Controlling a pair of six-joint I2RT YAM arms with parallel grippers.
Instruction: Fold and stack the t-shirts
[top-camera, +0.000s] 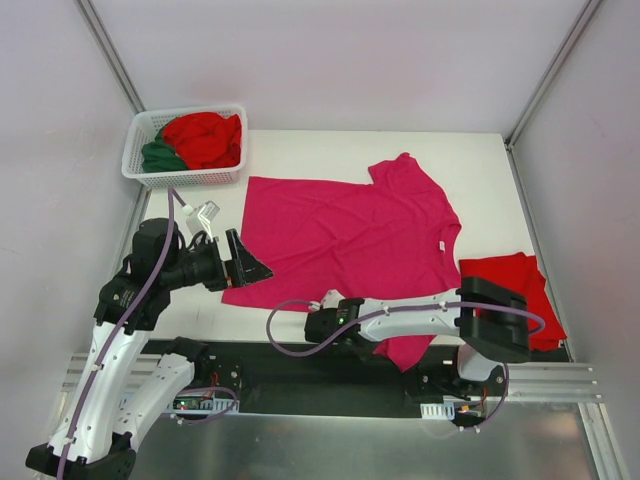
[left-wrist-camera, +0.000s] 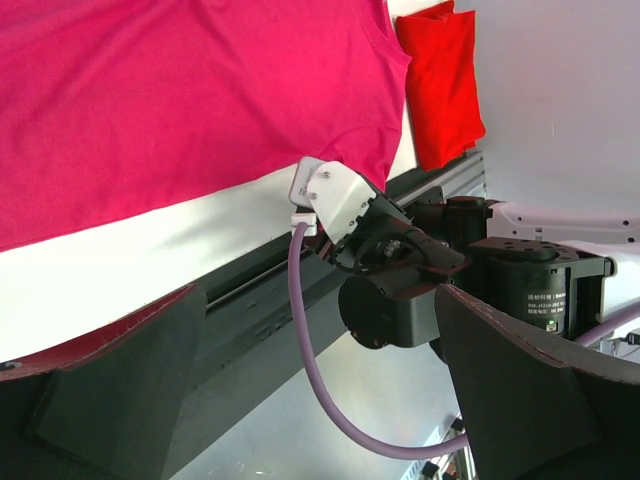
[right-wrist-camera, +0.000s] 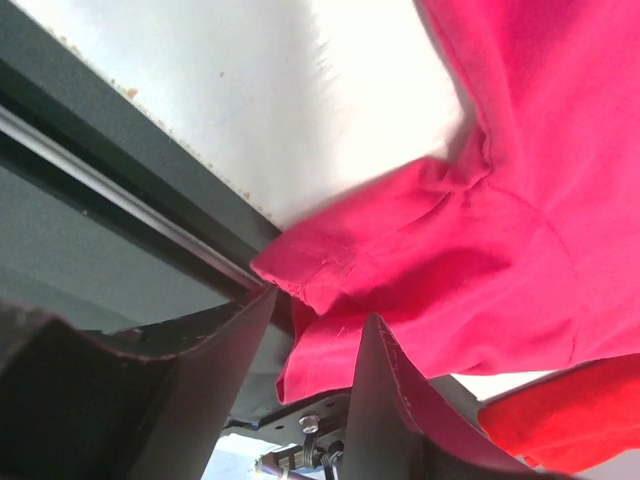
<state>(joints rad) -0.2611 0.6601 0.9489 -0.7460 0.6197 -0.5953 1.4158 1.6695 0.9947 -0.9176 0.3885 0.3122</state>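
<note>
One magenta t-shirt (top-camera: 340, 235) is spread flat mid-table. One folded red t-shirt (top-camera: 510, 268) is laid at its right. A red heap (top-camera: 205, 138), its count not discernible, and one dark green shirt (top-camera: 160, 157) are kept in the single white lattice basket (top-camera: 185, 177) at the far left. The magenta shirt's near sleeve lies loose between the half-closed fingers of the right gripper (right-wrist-camera: 318, 305), at the near edge of the table (top-camera: 480, 170). The left gripper (left-wrist-camera: 318, 295) is held wide open and empty near the shirt's left edge.

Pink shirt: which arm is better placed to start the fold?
Right. The right tool straddles the near edge of the pink shirt, with cloth between its fingers. The left tool hangs open beside the shirt, holding nothing.
</note>
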